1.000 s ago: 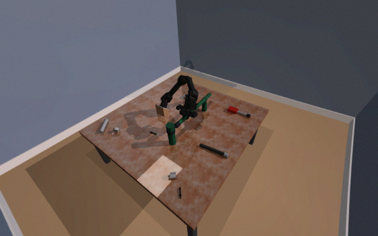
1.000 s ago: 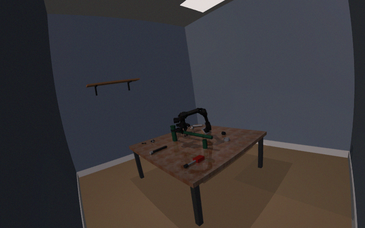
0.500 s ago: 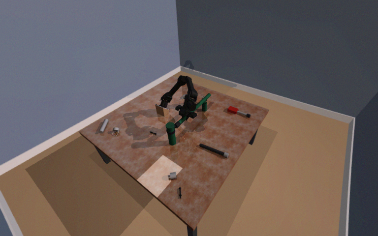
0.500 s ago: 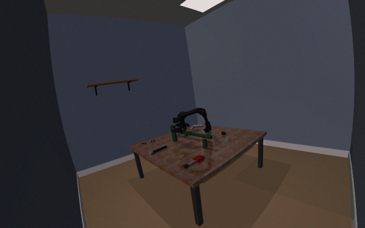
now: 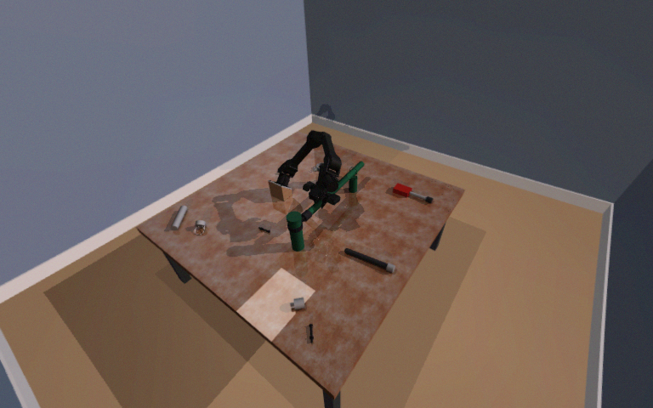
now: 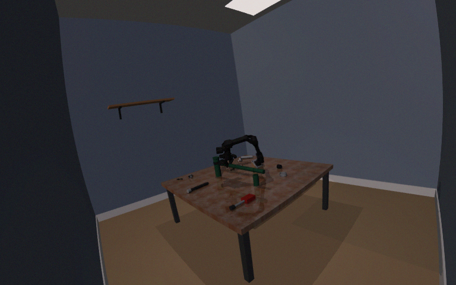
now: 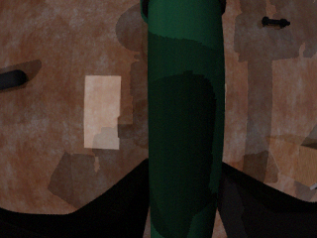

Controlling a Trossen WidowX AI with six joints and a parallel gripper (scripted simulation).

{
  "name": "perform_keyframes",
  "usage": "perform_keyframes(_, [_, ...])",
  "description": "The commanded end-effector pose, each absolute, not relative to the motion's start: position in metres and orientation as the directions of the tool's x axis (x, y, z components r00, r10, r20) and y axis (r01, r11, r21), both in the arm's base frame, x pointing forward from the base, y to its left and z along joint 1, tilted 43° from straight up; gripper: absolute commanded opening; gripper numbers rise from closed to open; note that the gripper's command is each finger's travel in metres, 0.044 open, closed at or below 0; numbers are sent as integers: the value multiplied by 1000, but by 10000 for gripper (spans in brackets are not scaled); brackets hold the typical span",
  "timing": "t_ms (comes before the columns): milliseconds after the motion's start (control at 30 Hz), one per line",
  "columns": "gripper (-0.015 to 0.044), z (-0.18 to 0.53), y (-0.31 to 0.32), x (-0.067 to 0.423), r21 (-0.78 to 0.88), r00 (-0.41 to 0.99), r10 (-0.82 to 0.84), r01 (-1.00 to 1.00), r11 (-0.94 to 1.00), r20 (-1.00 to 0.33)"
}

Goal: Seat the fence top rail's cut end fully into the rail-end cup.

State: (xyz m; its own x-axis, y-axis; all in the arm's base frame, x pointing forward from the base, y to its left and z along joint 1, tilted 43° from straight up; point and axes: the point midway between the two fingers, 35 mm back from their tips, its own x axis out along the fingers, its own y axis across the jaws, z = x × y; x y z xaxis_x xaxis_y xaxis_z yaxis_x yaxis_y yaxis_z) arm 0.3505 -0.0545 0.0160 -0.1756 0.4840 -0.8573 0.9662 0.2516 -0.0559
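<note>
Pincer (image 7: 181, 225) grips rail (image 7: 181, 113).

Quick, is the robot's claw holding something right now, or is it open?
Gripper: closed on the green rail, with one of its jaws on each side of it.

text: none legible | labels: none | brands: none | numbers: none | signs: none | checked: top, exterior and wrist views | small parts on the table too tiny to show any marking
</note>
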Motion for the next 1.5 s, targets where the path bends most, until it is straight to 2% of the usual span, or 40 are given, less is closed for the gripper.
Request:
perform_keyframes(0, [184, 16, -54, 351, -56, -175, 484, 966, 251, -858])
perform_keyframes(333, [440, 54, -52, 350, -56, -176, 484, 966, 252, -857])
perform_keyframes(767, [440, 104, -73, 353, -39, -130, 478, 980, 196, -869])
perform_keyframes(1467, [440, 104, -73, 353, -39, -130, 478, 980, 196, -869])
